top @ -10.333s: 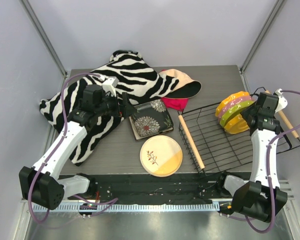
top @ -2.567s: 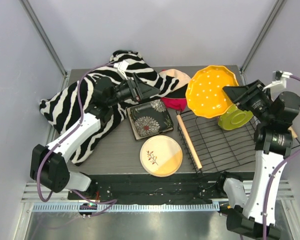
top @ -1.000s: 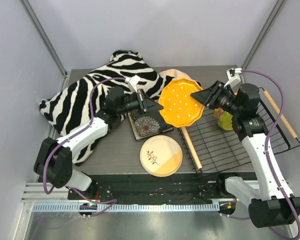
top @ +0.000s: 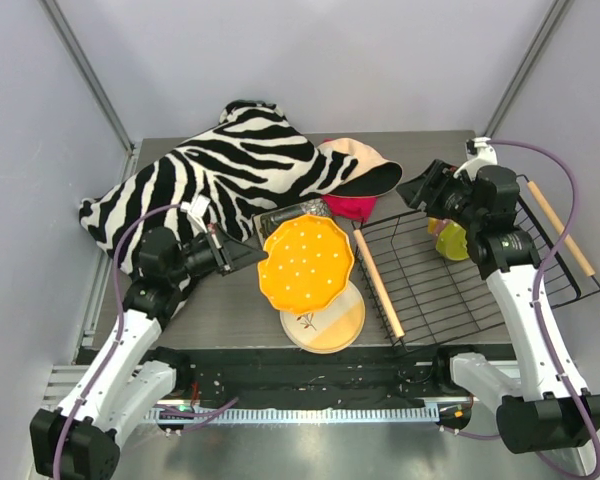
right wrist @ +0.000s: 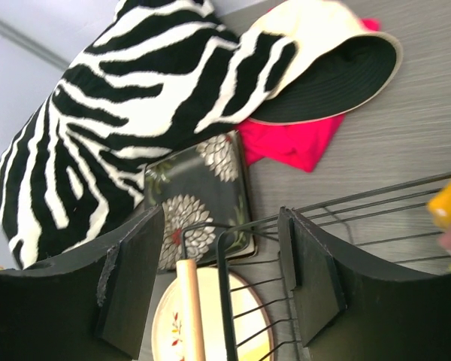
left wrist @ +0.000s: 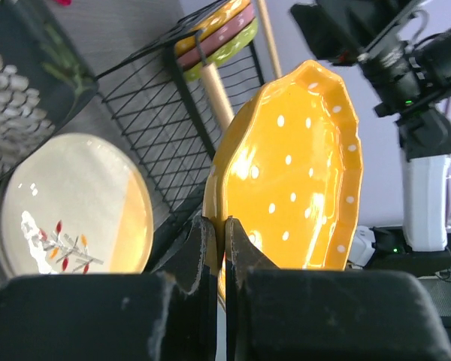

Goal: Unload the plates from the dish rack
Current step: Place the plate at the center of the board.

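My left gripper (top: pixel 256 258) (left wrist: pixel 218 226) is shut on the rim of the orange dotted plate (top: pixel 305 265) (left wrist: pixel 293 173), which it holds tilted above the round cream plate (top: pixel 338 325) (left wrist: pixel 75 203) on the table. The dark square flowered plate (top: pixel 288 216) (right wrist: pixel 199 195) lies just behind, mostly covered. The black wire dish rack (top: pixel 430 285) (left wrist: pixel 165 98) stands at the right. Several plates (left wrist: pixel 218 34) lean on edge at its far side, of which the top view shows the yellow-green one (top: pixel 452 241). My right gripper (top: pixel 420 190) (right wrist: pixel 222 218) hangs open and empty over the rack's far left corner.
A zebra-striped cloth (top: pixel 200 180) covers the back left of the table. A peach hat (top: pixel 360 165) and a pink cloth (top: pixel 352 207) lie behind the rack's left wooden handle (top: pixel 378 283). The second handle (top: pixel 558 228) runs along the rack's right side.
The right gripper has opened and let go of the orange dotted plate. The left gripper, shut on its rim, has carried it toward the near left, over the round cream plate.
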Controlling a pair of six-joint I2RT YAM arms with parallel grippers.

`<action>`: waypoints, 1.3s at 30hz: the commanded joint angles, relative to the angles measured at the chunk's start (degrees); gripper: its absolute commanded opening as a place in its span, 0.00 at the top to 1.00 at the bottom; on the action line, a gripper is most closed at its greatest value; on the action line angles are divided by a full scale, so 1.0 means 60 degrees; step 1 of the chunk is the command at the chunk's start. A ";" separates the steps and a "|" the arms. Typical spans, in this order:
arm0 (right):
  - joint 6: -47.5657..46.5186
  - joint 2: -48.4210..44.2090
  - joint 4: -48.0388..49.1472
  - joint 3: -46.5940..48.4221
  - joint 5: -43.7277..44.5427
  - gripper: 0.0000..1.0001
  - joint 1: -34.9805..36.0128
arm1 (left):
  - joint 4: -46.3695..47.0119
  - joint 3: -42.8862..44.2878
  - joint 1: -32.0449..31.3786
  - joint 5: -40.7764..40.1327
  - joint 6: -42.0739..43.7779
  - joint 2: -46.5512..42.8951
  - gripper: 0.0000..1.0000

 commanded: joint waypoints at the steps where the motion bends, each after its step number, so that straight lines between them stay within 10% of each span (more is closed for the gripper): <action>1: -0.0312 -0.0376 -0.0157 0.0711 0.1056 0.30 -0.0188 | -0.1444 0.0195 0.0172 0.0212 0.0559 -0.0340 1.00; 6: -0.0063 -0.0216 -0.0304 0.0786 0.1175 0.30 -0.0261 | -0.4175 0.0869 0.0128 -0.0654 0.2583 0.0070 1.00; 33: 0.0127 -0.0405 -0.0436 0.0624 0.1540 0.30 -0.0335 | -0.2547 -0.0199 -0.2304 -0.3537 0.2994 0.1799 0.99; 39: 0.0127 -0.0420 -0.0465 0.0507 0.1541 0.30 -0.0335 | -0.3297 -0.0799 -0.2289 -0.4842 0.3082 0.2252 0.64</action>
